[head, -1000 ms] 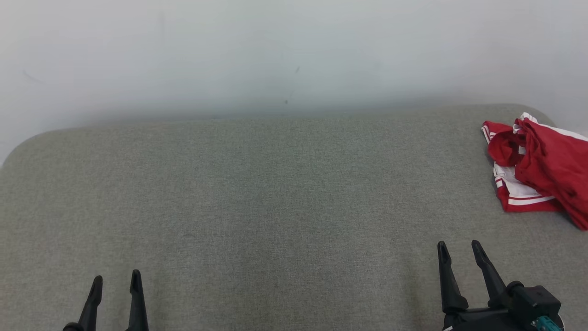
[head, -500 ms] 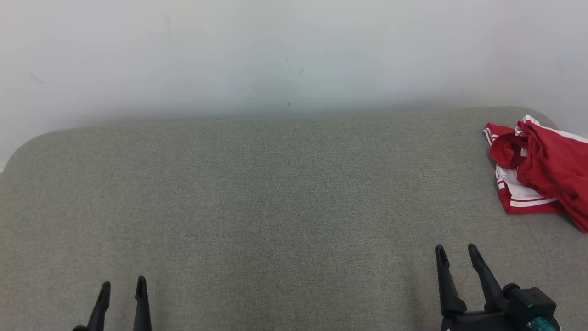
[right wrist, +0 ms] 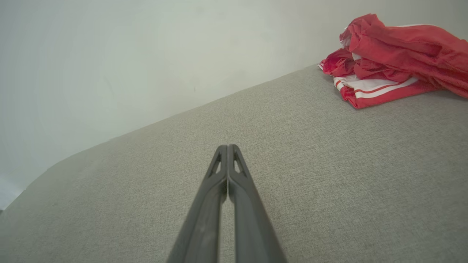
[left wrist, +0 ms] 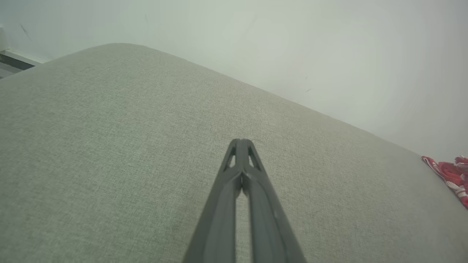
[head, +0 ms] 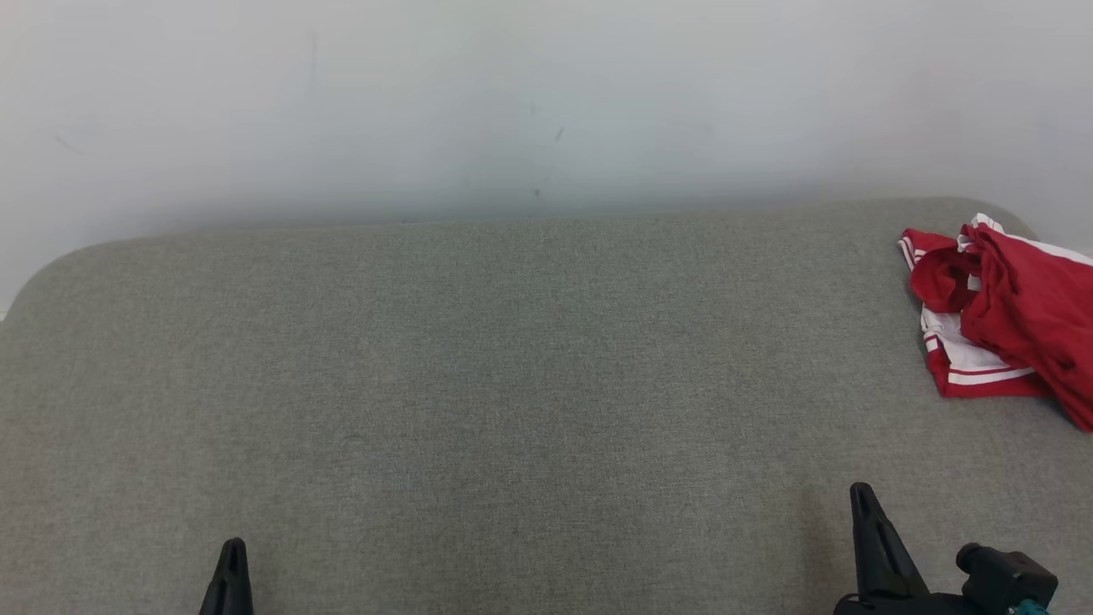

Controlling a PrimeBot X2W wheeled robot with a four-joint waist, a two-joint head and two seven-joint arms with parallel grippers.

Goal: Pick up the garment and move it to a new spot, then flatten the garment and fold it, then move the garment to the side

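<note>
Black plastic, two items, nearest the camera.

Left gripper [head: 232, 553]: lower left of the head view, rising from the bottom edge. Its fingers are pressed together into one point with nothing between them, over bare cloth. In the left wrist view they meet tip to tip at mid-frame.

Right gripper [head: 864, 497]: lower right of the head view. Its fingers are likewise closed tip to tip and empty. The right wrist view shows them joined at centre frame above the cloth.

Grey-green woven surface [head: 512, 359]: padded, with rounded far corners. It spans the lower two thirds of the head view.

Garment [head: 1008, 316]: red with white panels and stripes, crumpled in a heap. It lies on the surface at the right edge of the head view, at mid-height near the far right corner, and is partly cut off by the frame. It is well apart from both grippers and nearer the right one. It sits at the upper right of the right wrist view. A small part shows at the right edge of the left wrist view.

Wall [head: 512, 102]: pale and plain with a few faint marks. It takes the upper third of the head view, behind the surface.
</note>
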